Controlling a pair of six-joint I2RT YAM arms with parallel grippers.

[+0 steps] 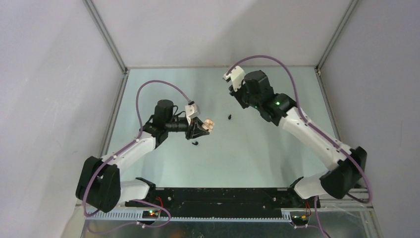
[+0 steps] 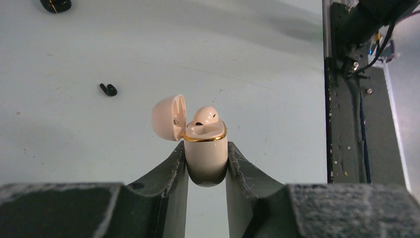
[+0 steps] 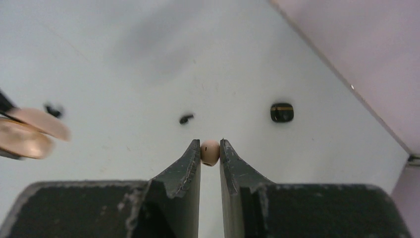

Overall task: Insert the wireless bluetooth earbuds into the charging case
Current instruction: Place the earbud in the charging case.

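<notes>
My left gripper [image 2: 206, 148] is shut on a cream charging case [image 2: 206, 158] with a gold rim, held upright above the table. Its lid [image 2: 169, 118] is open to the left and one cream earbud [image 2: 205, 116] sits in it. My right gripper [image 3: 210, 148] is shut on the second cream earbud [image 3: 210, 152] at its fingertips, above the table and to the right of the case [image 3: 29, 134]. Two black earbuds [image 1: 230, 117] [image 1: 194, 143] lie loose on the table; one also shows in the left wrist view [image 2: 108, 89].
A closed black charging case [image 3: 282, 112] lies on the table toward the far wall; it also shows at the top edge of the left wrist view [image 2: 55, 5]. Enclosure walls and a metal frame [image 1: 109, 37] bound the table.
</notes>
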